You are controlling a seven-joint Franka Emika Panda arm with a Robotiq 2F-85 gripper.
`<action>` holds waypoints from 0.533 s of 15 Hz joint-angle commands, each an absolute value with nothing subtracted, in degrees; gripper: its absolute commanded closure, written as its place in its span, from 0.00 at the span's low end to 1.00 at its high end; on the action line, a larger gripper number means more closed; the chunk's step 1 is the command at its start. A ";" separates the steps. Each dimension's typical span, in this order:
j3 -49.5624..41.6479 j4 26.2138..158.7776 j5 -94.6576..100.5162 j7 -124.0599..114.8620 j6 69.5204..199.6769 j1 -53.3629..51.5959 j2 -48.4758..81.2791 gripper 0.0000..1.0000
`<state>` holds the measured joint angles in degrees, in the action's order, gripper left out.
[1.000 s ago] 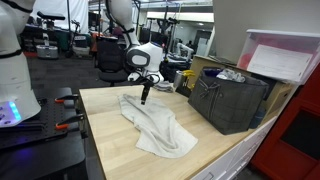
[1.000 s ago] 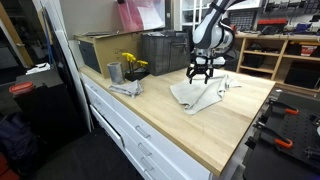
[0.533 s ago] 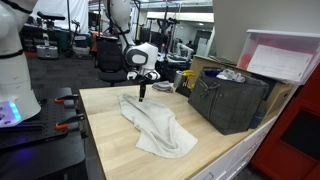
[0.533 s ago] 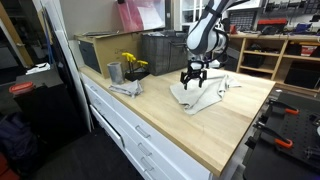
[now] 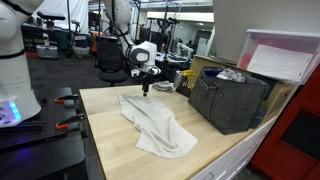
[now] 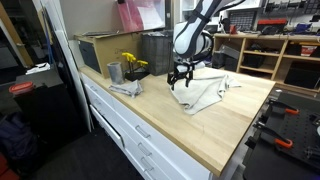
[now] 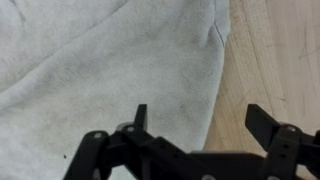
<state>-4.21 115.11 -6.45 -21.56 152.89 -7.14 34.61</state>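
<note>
in front of the crate point(image 5: 232, 102), on the table point(image 5: 108, 142), the cloth point(image 5: 160, 126) lies rumpled. your gripper point(image 5: 146, 91) hangs just over the cloth end near the crate; whether it touches, cannot tell. jaws spread wide, nothing between them. wrist view: cloth edge runs under the gap, bare wood under one finger. flowers point(image 6: 132, 64) stand beside the crate, apart from the cloth.
</note>
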 commanded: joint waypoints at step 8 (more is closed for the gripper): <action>-14.32 102.07 -1.30 -37.62 151.22 -16.92 46.16 0.40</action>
<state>-12.06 105.19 -2.72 -33.20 152.89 -14.90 44.04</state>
